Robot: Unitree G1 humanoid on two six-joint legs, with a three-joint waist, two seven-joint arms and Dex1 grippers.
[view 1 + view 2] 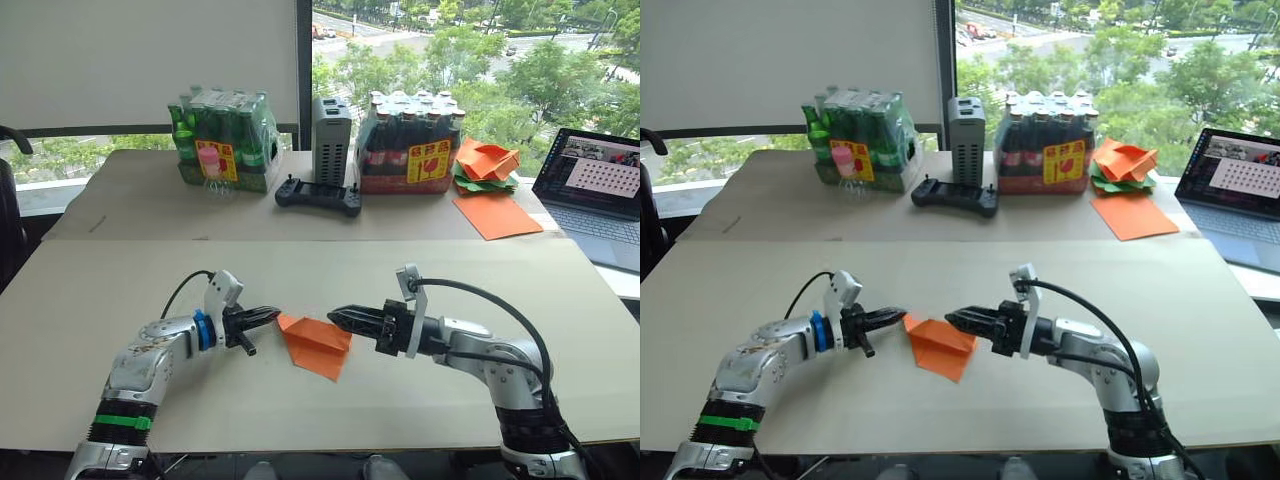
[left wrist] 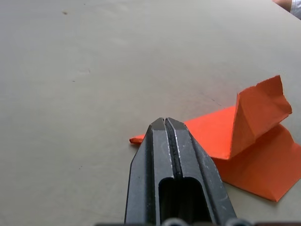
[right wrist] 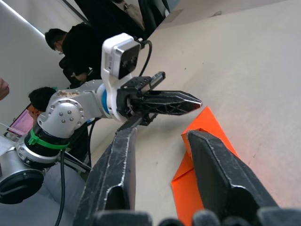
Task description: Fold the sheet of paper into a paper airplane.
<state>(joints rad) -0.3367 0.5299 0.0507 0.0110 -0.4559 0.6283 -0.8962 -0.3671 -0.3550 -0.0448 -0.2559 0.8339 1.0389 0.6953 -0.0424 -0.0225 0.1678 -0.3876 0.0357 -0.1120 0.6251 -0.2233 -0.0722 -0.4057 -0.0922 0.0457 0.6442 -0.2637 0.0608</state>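
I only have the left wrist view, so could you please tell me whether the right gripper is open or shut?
Observer: The right gripper is open, with a clear gap between its fingers.
Operator: Thanks. Is it holding the folded orange paper?
Observer: No. The folded orange paper lies on the table between both grippers, and the right one is just beside its edge.
Operator: And what is my left gripper doing from above?
Observer: The left gripper is shut, its tip at the paper's pointed corner.
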